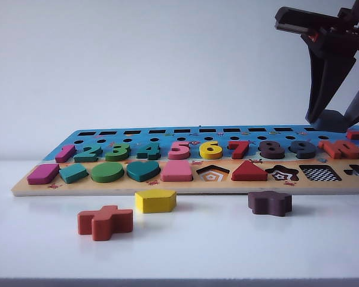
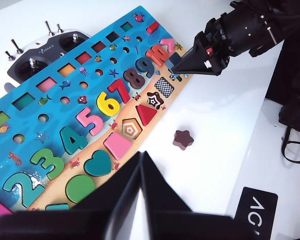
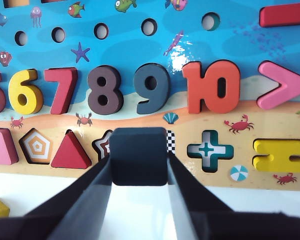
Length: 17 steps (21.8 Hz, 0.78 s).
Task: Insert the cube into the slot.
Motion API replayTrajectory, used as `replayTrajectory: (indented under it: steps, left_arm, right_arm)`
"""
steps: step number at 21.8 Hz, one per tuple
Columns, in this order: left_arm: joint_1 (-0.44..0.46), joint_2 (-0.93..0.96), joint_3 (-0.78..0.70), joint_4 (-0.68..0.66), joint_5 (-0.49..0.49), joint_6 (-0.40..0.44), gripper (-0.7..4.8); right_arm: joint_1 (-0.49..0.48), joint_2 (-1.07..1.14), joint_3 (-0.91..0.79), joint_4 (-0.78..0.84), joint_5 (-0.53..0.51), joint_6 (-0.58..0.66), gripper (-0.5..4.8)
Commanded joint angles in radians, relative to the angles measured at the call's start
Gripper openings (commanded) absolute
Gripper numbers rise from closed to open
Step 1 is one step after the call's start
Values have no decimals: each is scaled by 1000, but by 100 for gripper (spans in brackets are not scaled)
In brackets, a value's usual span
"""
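Note:
My right gripper is shut on the cube, a flat dark navy block with rounded corners held between the two fingers. The cube hangs over the board's near edge and covers most of the slot, whose checkerboard floor shows only as a sliver beside it. In the exterior view the right gripper points down at the far right, above the slot. In the left wrist view the right gripper hovers just past the slot. My left gripper is shut and empty, held up off to the side.
The wooden puzzle board lies across the table with numbers and shapes seated in it. In front of it lie a yellow pentagon, a maroon star and a red-brown cross. A remote controller sits behind the board.

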Motion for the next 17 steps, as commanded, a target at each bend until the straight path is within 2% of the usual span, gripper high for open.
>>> replayTrajectory:
  steps: [1,14,17]
  left_arm:
    - [0,2,5,14,8,1,10]
    - [0,13,5,24,3,5,10]
    - [1,47,5,55,-22,8,10]
  right_arm:
    - [-4,9,2,8,10,6,-9]
    - [-4,121,2,11,-36,2,-8]
    - [-5,145,2,22,-36,-10,-8]
